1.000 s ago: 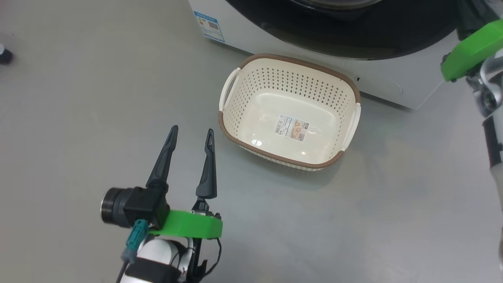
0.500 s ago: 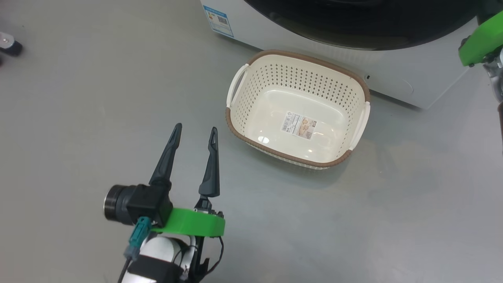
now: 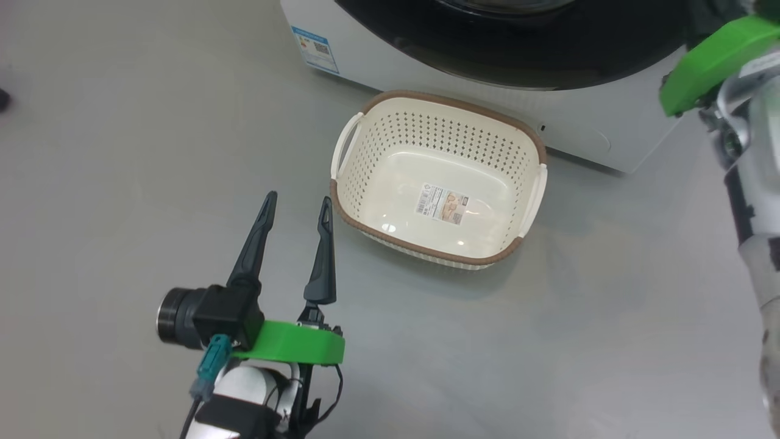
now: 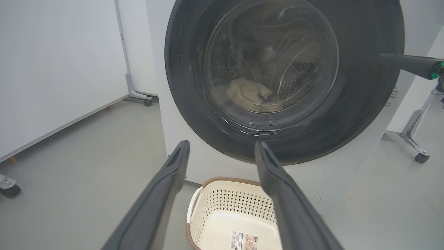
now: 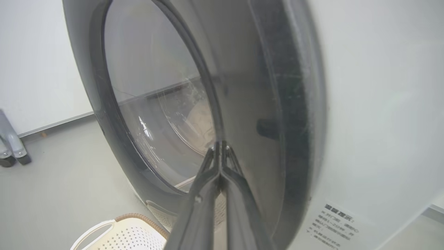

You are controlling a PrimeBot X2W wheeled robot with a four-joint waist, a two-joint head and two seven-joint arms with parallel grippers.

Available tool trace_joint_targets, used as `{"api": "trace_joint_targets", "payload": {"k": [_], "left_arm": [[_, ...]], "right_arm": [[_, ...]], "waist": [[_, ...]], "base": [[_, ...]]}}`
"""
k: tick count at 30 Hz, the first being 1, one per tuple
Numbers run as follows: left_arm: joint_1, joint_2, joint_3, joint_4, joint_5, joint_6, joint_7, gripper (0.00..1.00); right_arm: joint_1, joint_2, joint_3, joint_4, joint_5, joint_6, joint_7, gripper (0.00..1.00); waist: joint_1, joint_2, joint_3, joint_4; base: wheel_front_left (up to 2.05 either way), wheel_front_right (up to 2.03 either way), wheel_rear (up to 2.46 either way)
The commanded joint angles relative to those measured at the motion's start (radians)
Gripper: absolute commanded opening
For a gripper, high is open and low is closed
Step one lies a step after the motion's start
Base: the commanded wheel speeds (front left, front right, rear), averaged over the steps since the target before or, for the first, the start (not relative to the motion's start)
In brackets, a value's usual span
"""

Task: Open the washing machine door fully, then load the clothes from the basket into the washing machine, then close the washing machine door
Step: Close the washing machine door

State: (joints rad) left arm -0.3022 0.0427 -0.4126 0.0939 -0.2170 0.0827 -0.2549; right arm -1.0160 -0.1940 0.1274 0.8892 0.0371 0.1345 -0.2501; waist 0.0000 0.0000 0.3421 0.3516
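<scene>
One cream basket [image 3: 426, 131] on the floor just in front of the washing machine [image 3: 378, 58], holding a label sticker [image 3: 443, 205]; pale clothes [image 4: 248, 93] inside the drum [image 4: 298, 74] behind the washing machine door [image 4: 360, 97]; left gripper [image 3: 297, 198] spread apart, near-left of the basket; right gripper [image 5: 219, 144] pinched together at the door's right rim.

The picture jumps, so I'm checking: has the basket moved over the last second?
No. The basket keeps its gap to the blue label on the washing machine; the camera shifted.

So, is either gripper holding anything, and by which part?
Nothing is held: the left gripper has open jaws; the right gripper has shut, empty jaws at the washing machine door.
</scene>
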Motion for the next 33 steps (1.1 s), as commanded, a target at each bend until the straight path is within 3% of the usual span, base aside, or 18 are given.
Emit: {"api": "trace_joint_targets", "payload": {"k": [1,9,19,23,26,28,33], "left_arm": [[-0.014,0.008,0.041,-0.027,0.012,0.003,-0.007,1.0],[0.001,0.011,0.073,-0.007,0.031,-0.011,-0.007,1.0],[0.032,0.045,0.107,0.055,0.031,-0.034,-0.007,1.0],[0.043,0.059,0.114,0.078,0.025,-0.038,-0.007,1.0],[0.05,0.069,0.12,0.094,0.017,-0.04,-0.006,1.0],[0.055,0.074,0.123,0.103,0.013,-0.04,-0.005,1.0],[0.07,0.083,0.125,0.112,0.006,-0.038,0.001,1.0]], "right_arm": [[0.02,0.022,0.017,-0.038,0.009,-0.004,-0.01,0.0],[0.241,0.017,0.048,-0.293,0.079,-0.004,-0.011,0.0],[0.62,0.061,-0.067,-0.577,0.077,-0.004,-0.01,0.0],[0.719,0.092,-0.099,-0.644,0.067,-0.004,0.005,0.33],[0.776,0.111,-0.114,-0.677,0.065,-0.004,0.017,0.76],[0.809,0.121,-0.123,-0.693,0.063,-0.004,0.023,0.98],[0.868,0.135,-0.145,-0.723,0.064,-0.004,0.031,1.0]], "waist": [[0.0,0.0,-0.011,-0.014],[0.0,0.0,-0.055,-0.09],[0.0,0.0,-0.141,-0.202],[0.0,0.0,-0.171,-0.239],[0.0,0.0,-0.193,-0.265],[0.0,0.0,-0.209,-0.281],[0.0,0.0,-0.238,-0.307]], "base": [[0.0,0.0,0.0],[0.0,0.0,0.0],[0.0,0.0,0.0],[0.0,0.0,0.0],[0.0,0.0,0.0],[0.0,0.0,0.0],[0.0,0.0,0.0]]}}
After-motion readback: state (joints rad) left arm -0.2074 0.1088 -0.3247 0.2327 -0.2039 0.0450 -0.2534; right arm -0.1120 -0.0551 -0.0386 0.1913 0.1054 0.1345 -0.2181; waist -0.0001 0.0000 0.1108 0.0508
